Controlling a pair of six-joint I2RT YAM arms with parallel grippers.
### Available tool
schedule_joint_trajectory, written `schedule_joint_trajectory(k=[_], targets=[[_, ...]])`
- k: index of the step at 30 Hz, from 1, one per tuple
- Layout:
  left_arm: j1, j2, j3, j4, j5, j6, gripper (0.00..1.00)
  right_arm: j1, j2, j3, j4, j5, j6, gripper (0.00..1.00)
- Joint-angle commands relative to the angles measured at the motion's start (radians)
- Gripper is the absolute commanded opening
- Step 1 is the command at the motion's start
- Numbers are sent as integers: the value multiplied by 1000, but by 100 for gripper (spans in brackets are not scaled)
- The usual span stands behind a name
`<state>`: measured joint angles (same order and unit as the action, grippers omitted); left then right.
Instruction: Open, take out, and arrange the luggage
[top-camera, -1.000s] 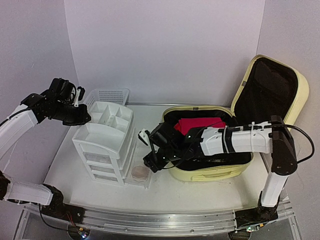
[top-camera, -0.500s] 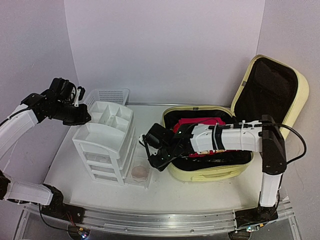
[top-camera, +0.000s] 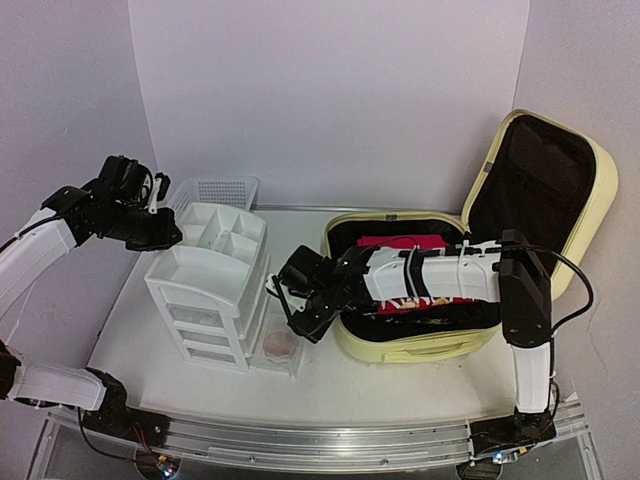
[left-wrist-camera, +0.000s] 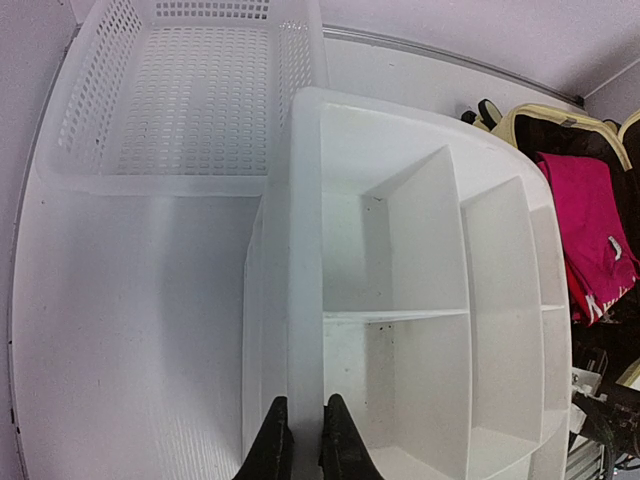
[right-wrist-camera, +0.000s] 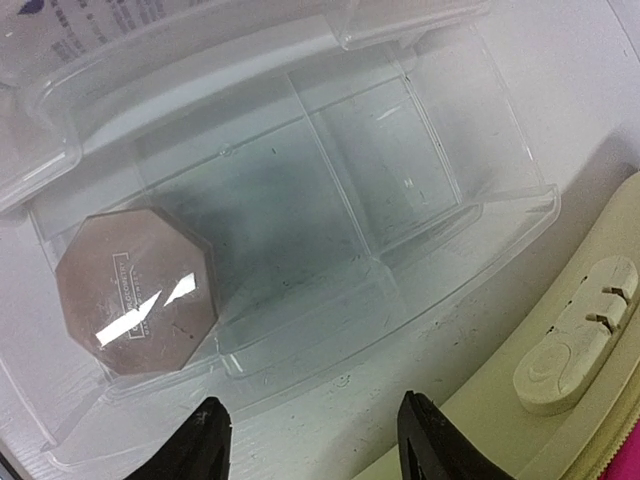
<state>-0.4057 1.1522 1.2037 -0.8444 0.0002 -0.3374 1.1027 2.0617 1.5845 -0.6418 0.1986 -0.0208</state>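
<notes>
The luggage (top-camera: 430, 345) is a pale-yellow suitcase lying open at the right, its black-lined lid (top-camera: 545, 170) standing up. Red cloth (top-camera: 395, 243) lies inside it. My right gripper (top-camera: 290, 300) hangs open just left of the suitcase. It is above the clear pulled-out drawer (right-wrist-camera: 350, 200), which holds a brown octagonal box (right-wrist-camera: 135, 290). In the right wrist view the gripper (right-wrist-camera: 315, 440) has nothing between its fingers, and the suitcase's shell (right-wrist-camera: 600, 420) fills the lower right corner. My left gripper (left-wrist-camera: 301, 440) is shut on the side wall of the white drawer unit (left-wrist-camera: 420, 300).
A white mesh basket (top-camera: 215, 190) stands behind the drawer unit (top-camera: 210, 290), against the back wall. The brown box (top-camera: 281, 345) sits in the open bottom drawer, which juts out toward the suitcase. My right forearm lies across the suitcase's opening.
My right gripper has moved a little lower and turned slightly, with its forearm still over the red cloth. The left arm has stayed still.
</notes>
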Motion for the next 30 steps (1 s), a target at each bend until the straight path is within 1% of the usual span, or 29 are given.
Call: schedule_joint_trajectory(k=[1, 5, 8, 11, 13, 16, 18, 22, 26, 30], targets=[[5, 35, -42, -110, -30, 54, 0, -18, 30, 25, -38, -11, -6, 59], [5, 23, -51, -110, -33, 55, 0, -18, -21, 11, -51, -25, 4, 64], [5, 25, -52, -109, -39, 54, 0, -18, -99, -22, -88, -31, 4, 65], [5, 31, -50, -108, -39, 53, 0, -17, -146, -57, -129, -70, 8, 65], [5, 39, -50, -107, -40, 52, 0, -17, -163, -88, -133, -132, 13, 61], [5, 47, -49, -105, -35, 52, 0, -3, -155, -123, -113, -190, 42, 48], [5, 47, -47, -106, -33, 51, 0, 12, -133, -118, -109, -189, 40, 38], [5, 42, -47, -107, -35, 54, 0, 20, -87, -101, -96, -133, 45, 24], [5, 35, -51, -107, -41, 51, 0, 21, -57, -87, -68, -98, 56, 20], [5, 46, -47, -105, -28, 45, 0, 20, -43, -111, 61, -64, 102, 20]])
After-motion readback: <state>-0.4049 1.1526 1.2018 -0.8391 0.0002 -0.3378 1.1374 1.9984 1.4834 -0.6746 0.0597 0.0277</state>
